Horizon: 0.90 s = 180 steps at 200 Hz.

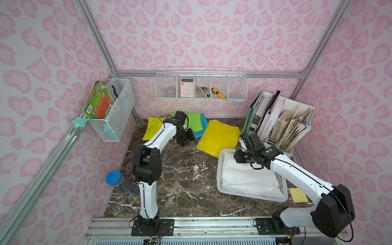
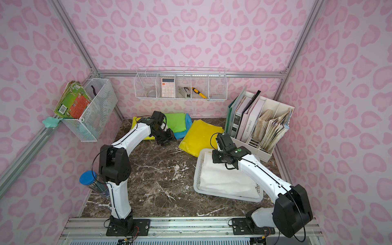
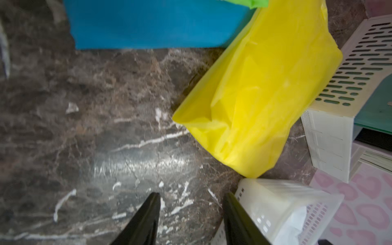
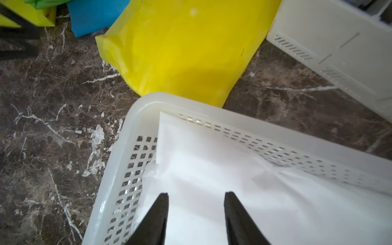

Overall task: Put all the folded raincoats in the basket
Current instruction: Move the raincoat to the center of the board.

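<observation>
Folded raincoat (image 4: 222,176): white, thin, faintly see-through plastic; flat rectangle, lightly creased; one corner riding up a perforated wall.
Position: inside the basket (image 1: 250,195), covering most of its floor.
Container: low, white, perforated sides and bottom, rolled rim; seated on dark marble table (image 1: 180,180).
Right gripper (image 4: 196,194): jaws apart, nothing between, poised over the white fold.
Left gripper (image 3: 192,195): jaws apart, empty, over bare marble.
Neighbour: yellow folded sheet (image 1: 218,136), just beside the far rim.
</observation>
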Each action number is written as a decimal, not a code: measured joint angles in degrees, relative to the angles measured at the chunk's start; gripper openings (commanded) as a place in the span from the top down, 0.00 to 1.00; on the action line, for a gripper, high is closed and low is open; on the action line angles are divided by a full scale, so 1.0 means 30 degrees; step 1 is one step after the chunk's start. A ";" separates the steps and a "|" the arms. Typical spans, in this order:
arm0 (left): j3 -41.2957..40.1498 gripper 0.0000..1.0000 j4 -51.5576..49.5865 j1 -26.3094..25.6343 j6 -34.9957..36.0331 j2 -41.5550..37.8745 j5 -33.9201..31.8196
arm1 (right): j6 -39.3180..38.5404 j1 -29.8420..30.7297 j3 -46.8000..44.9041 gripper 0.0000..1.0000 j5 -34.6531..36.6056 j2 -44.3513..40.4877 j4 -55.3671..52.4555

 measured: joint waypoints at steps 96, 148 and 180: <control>0.3198 0.47 0.2455 0.0466 0.2448 0.5144 0.3985 | 0.0393 0.0299 -0.0109 0.53 -0.0612 -0.0277 -0.0182; 0.0823 0.51 0.4014 0.0452 0.2412 0.4619 0.5683 | -0.0401 0.0299 0.0270 0.53 -0.0066 0.0117 -0.0743; -0.1027 0.55 0.5442 0.0393 0.1887 0.4087 0.6513 | -0.0576 0.0313 0.0226 0.53 -0.0044 0.0357 -0.0772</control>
